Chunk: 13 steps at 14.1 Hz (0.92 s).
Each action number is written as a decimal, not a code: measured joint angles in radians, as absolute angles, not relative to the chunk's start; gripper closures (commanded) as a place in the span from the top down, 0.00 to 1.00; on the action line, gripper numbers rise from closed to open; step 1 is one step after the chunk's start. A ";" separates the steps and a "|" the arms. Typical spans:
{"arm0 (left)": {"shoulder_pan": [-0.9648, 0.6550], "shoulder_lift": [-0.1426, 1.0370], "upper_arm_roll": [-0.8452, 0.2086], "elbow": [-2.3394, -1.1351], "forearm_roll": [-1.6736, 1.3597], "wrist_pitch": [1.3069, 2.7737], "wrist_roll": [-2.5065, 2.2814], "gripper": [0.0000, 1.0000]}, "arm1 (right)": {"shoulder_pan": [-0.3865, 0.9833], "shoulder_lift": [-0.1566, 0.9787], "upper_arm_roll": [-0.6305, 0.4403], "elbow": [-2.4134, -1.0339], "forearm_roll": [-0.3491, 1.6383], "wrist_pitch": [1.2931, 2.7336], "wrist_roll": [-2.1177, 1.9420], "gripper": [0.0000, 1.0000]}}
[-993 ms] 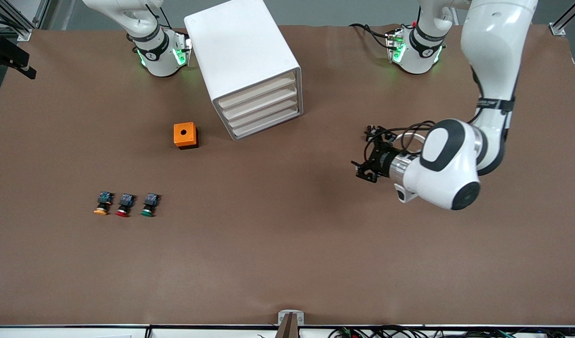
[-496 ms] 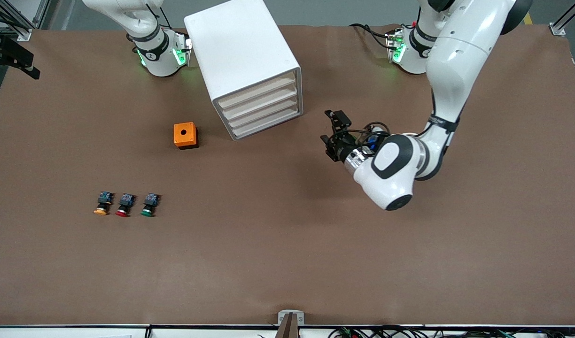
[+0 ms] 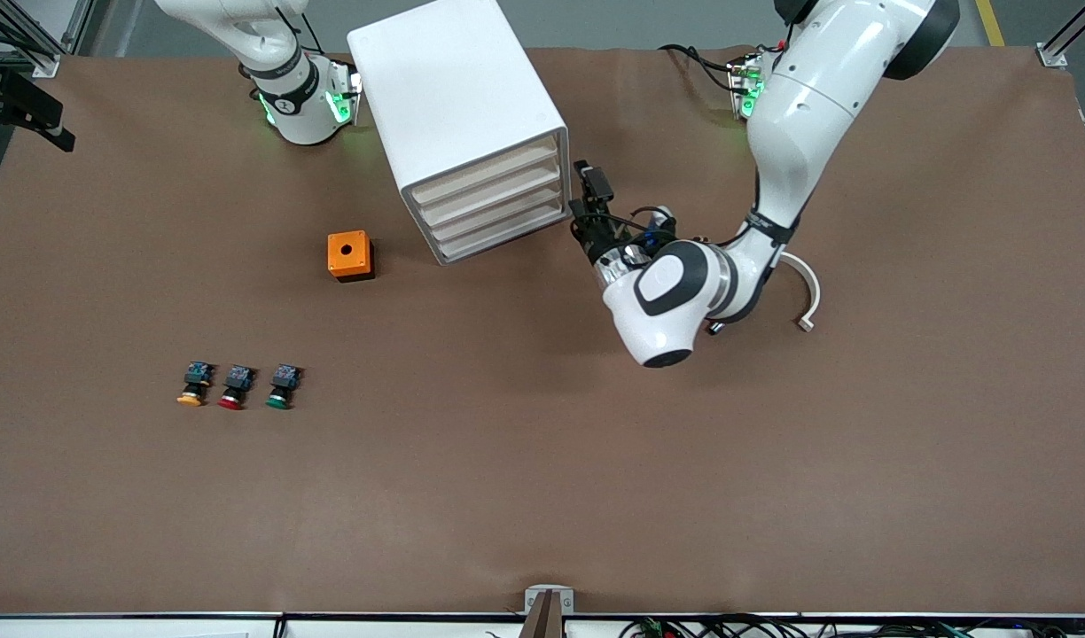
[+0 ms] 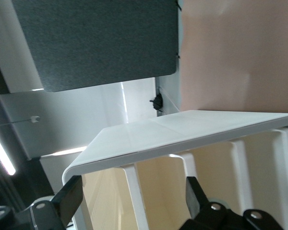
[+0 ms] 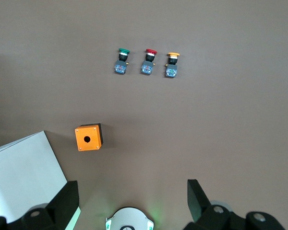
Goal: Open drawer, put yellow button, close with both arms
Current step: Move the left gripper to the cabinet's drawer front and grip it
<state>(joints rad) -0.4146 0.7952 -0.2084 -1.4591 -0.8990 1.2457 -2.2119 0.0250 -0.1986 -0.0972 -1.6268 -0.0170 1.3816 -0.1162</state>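
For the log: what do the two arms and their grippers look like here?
Both arms are glossy white with dark grey joint caps; the left arm also wears a black band, and black cables loop at its wrist. Green lights glow at both bases. The left gripper is black. The right arm shows only near its base.

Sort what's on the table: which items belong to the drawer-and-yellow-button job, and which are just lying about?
Job: top drawer, yellow button, open left gripper beside the cabinet, open right gripper.
Lying about: red button, green button, orange box.
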 measured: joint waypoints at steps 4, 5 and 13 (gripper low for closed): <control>-0.438 0.824 -0.208 -1.459 -0.958 1.241 -2.220 0.50 | 0.025 -0.148 -0.098 -1.629 -0.017 1.382 -0.116 1.00; -0.441 0.829 -0.208 -1.458 -0.973 1.240 -2.220 0.50 | 0.025 -0.100 -0.099 -1.627 -0.017 1.388 -0.116 1.00; -0.482 0.849 -0.205 -1.453 -1.055 1.274 -2.222 0.51 | -0.064 0.163 -0.119 -1.594 -0.023 1.613 -0.150 1.00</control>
<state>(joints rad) -0.4820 0.8493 -0.2052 -1.4527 -1.0546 1.2738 -2.2220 -0.0639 0.1634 -0.1186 -1.5936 -0.0235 1.6126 -0.1501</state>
